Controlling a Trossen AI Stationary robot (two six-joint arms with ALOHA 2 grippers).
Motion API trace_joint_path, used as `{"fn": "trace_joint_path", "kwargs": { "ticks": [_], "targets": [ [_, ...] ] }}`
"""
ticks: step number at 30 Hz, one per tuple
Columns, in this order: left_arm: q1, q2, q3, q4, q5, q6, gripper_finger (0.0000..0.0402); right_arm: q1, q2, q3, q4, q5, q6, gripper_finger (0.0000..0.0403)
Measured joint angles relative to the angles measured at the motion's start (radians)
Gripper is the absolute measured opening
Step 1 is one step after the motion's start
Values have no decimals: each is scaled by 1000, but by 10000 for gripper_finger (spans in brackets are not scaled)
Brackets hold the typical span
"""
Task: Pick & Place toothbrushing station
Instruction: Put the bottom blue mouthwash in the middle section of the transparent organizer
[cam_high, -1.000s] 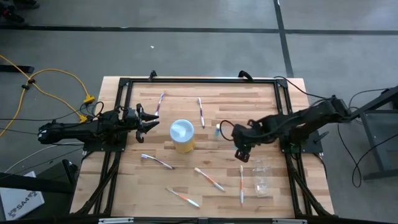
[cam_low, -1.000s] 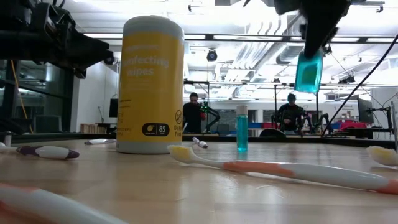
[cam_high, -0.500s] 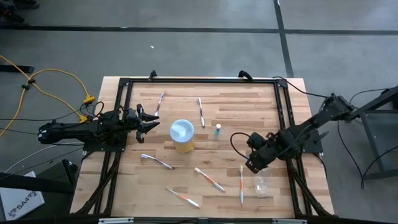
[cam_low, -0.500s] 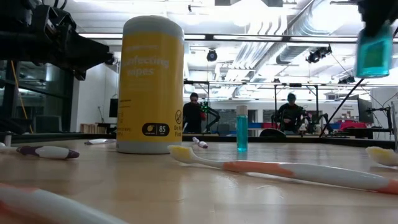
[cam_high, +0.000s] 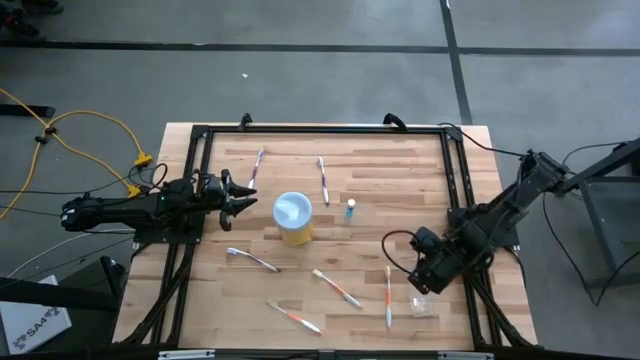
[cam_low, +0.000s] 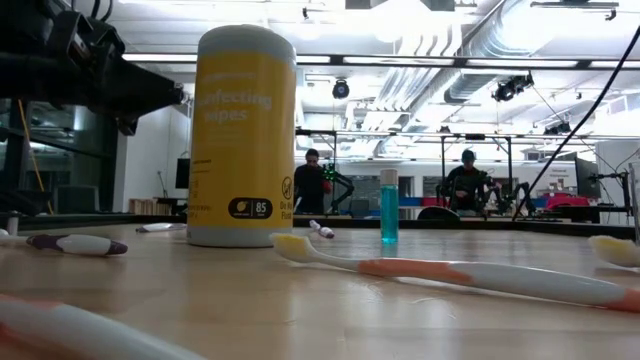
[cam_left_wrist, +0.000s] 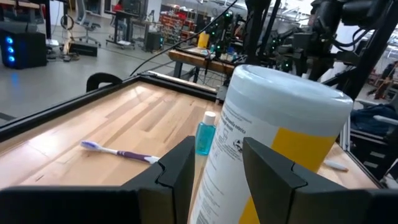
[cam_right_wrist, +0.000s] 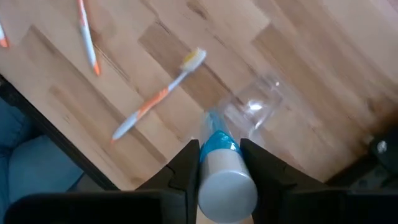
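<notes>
My right gripper (cam_high: 425, 282) points down near the table's right front, shut on a small teal bottle (cam_right_wrist: 217, 144) with a pale cap. It hangs over the clear holder cup (cam_high: 421, 302), which lies on the wood. A second teal bottle (cam_high: 350, 208) stands on its base at mid-table. Several toothbrushes lie flat, among them an orange one (cam_high: 388, 296) beside the cup and a purple one (cam_high: 259, 162) at the far left. My left gripper (cam_high: 244, 195) waits open at the left, level, facing the yellow wipes canister (cam_high: 292, 218). My right gripper pinches the bottle's upper part, by the cap (cam_right_wrist: 225, 182), between its two fingers (cam_right_wrist: 188, 163). They come from above, pointing down. The bottle is lifted clear of the table, cap toward the wrist and teal body below, above the cup (cam_right_wrist: 255, 107).
The yellow canister (cam_low: 245, 135) stands between the arms at mid-table. More orange-handled brushes (cam_high: 336, 288) (cam_high: 296, 317) lie toward the near edge, and a white one (cam_high: 251, 260) lies left of them. A black frame (cam_high: 320, 131) rims the tabletop. People stand far behind the table (cam_low: 311, 182).
My right gripper has carried the teal bottle from beside the standing bottle toward the table's right and near edge, to above the clear cup, rolling its wrist on the way. It has left the low view. The bottle stays in the hold, clear of the table.
</notes>
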Motion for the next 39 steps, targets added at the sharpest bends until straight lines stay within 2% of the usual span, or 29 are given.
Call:
{"fn": "trace_joint_path", "kwargs": {
  "ticks": [11, 31, 39],
  "targets": [
    [0, 0, 0, 0, -2, -12, 130, 158, 12, 0, -29, 106, 226, 86],
    [0, 0, 0, -1, -3, -15, 130, 174, 190, -2, -17, 78, 221, 86],
    [0, 0, 0, -1, -2, -14, 130, 174, 201, -3, -7, 82, 244, 86]
  ]
}}
